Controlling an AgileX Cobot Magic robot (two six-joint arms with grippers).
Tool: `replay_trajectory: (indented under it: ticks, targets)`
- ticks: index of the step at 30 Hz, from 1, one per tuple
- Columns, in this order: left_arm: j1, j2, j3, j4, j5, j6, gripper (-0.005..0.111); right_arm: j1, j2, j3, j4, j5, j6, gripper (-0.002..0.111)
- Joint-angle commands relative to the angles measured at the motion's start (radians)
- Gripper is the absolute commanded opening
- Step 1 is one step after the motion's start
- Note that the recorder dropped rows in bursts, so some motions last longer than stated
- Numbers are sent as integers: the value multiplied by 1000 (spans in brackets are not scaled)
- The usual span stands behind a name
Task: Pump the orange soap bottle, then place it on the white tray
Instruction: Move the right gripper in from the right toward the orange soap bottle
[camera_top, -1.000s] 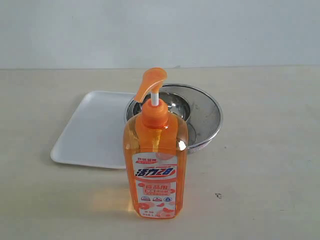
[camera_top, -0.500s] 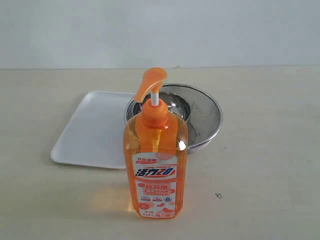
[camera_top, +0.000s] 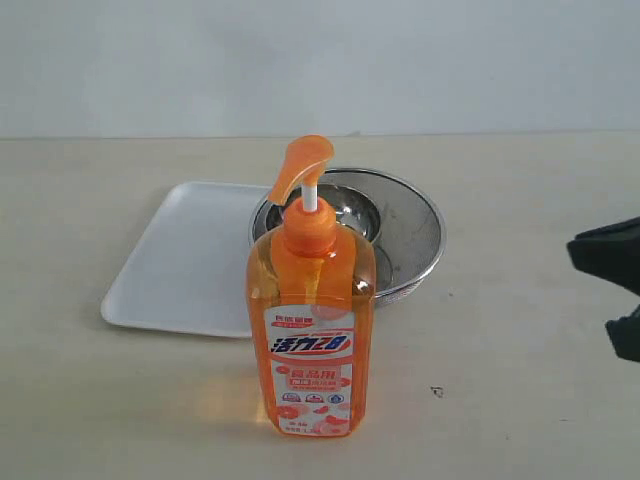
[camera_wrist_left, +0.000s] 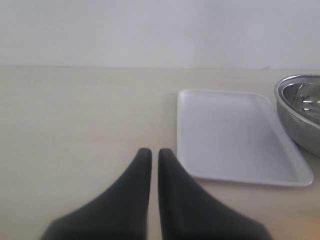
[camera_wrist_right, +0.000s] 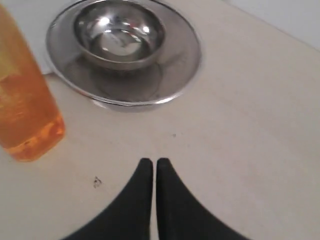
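Bottle (camera_top: 310, 330) standing upright before tray (camera_top: 180, 260), pump raised for pressing; left gripper (camera_wrist_left: 151, 152), right gripper (camera_wrist_right: 149, 162) both hovering closed, empty, apart.

Lab-style test bench, beige tabletop (camera_top: 520, 420), blank white wall (camera_top: 320, 60)

Orange soap bottle (camera_top: 311, 330) upright, near white tray (camera_top: 185, 260).

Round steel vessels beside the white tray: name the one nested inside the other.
The smaller, shiny solid steel bowl; the wider mesh strainer holds it.
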Motion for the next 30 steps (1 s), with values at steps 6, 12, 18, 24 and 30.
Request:
replay_trajectory:
  ticks: [6, 12, 18, 24, 30]
  targets:
    - [3, -3, 4, -2, 0, 4, 5, 0, 184, 5, 410, 278, -616, 0]
    - [3, -3, 4, -2, 0, 4, 5, 0, 346, 5, 480, 377, -721, 0]
    - [3, -3, 4, -2, 0, 4, 5, 0, 483, 5, 546, 472, -851, 0]
    - [3, -3, 4, -2, 0, 4, 5, 0, 600, 5, 552, 491, -867, 0]
    - [3, -3, 4, -2, 0, 4, 5, 0, 663, 5, 588, 487, -867, 5]
